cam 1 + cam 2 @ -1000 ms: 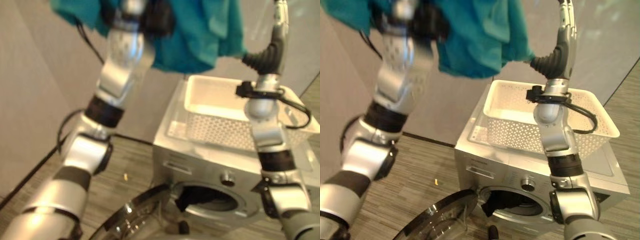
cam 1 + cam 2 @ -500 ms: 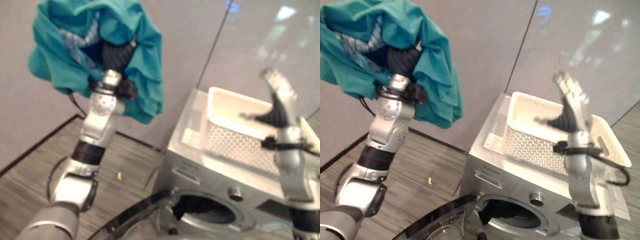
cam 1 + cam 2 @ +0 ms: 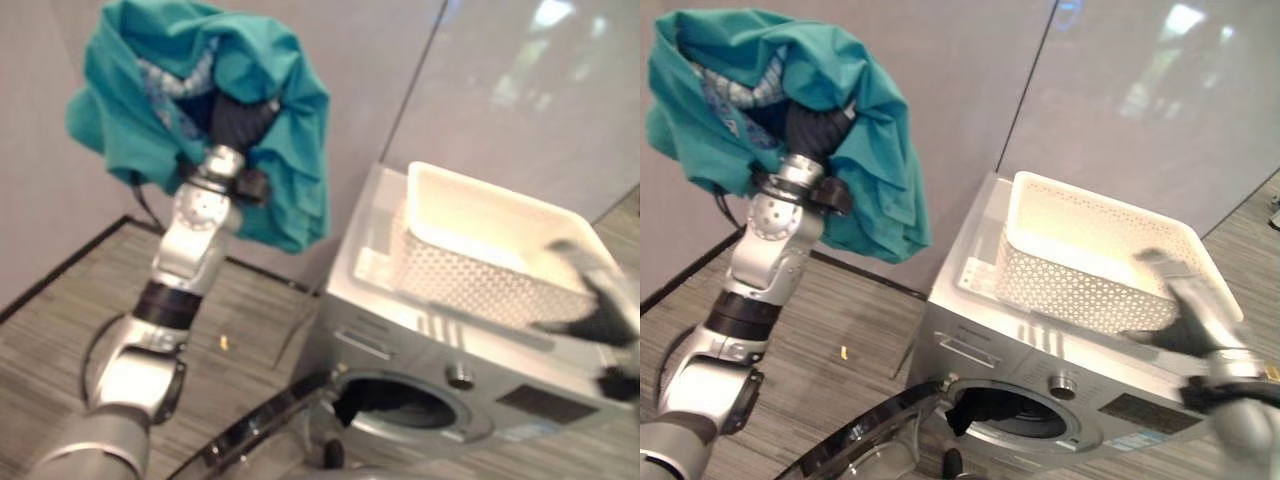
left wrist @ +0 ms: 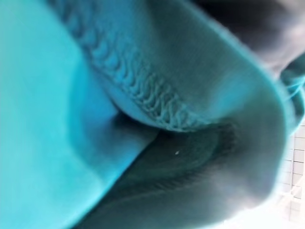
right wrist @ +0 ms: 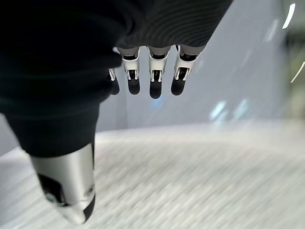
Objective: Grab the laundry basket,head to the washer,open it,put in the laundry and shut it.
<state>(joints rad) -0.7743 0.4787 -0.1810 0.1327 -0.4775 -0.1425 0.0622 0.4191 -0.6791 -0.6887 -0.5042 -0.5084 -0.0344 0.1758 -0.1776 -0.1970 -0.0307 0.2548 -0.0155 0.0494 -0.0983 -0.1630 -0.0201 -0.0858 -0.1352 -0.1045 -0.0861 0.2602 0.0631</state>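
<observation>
Matt teal cloth (image 3: 880, 180), perforated plastic basket (image 3: 1080, 290), brushed-metal washer (image 3: 970, 345).

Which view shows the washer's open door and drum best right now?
The right eye view: the washer door hangs open with dark laundry at the drum mouth. The left eye view shows the same, closer to the frame's edge.

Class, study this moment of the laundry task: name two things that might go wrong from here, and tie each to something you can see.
1. The teal garment is draped over the raised left hand, far from the washer drum opening; it may slip off onto the floor.
2. The washer door hangs open low in front, so a lowering arm or trailing cloth may catch on it.
</observation>
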